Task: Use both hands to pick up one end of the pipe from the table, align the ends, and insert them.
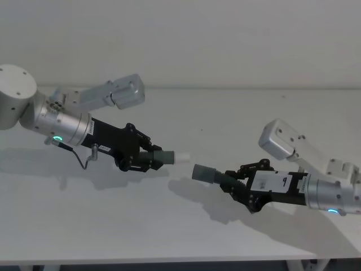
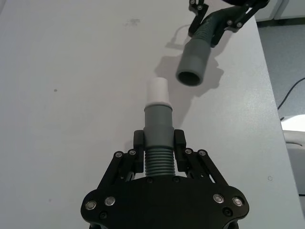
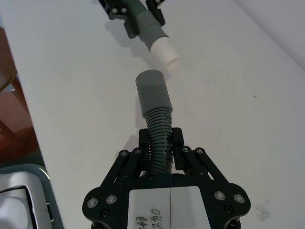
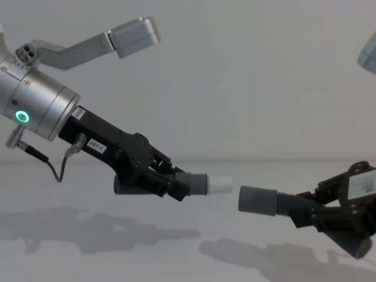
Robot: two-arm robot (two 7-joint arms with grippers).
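My left gripper [image 1: 148,158] is shut on the ribbed middle of one grey pipe piece [image 1: 166,157] and holds it above the table [image 1: 113,226]. This piece's whitish tip [image 4: 220,184] points toward the other arm. My right gripper [image 1: 234,183] is shut on the ribs of the second pipe piece [image 1: 206,173], whose wide grey cuff [image 4: 257,200] faces the tip. A small gap separates the two ends, and the cuff sits slightly lower than the tip. In the left wrist view the tip [image 2: 157,90] points just left of the cuff opening [image 2: 189,76].
The table's front edge [image 1: 169,261] runs along the bottom of the head view, with a pale wall behind. A white object and a cable [image 2: 293,129] lie beyond the table's side edge. A brown wooden piece [image 3: 9,119] stands off the other side.
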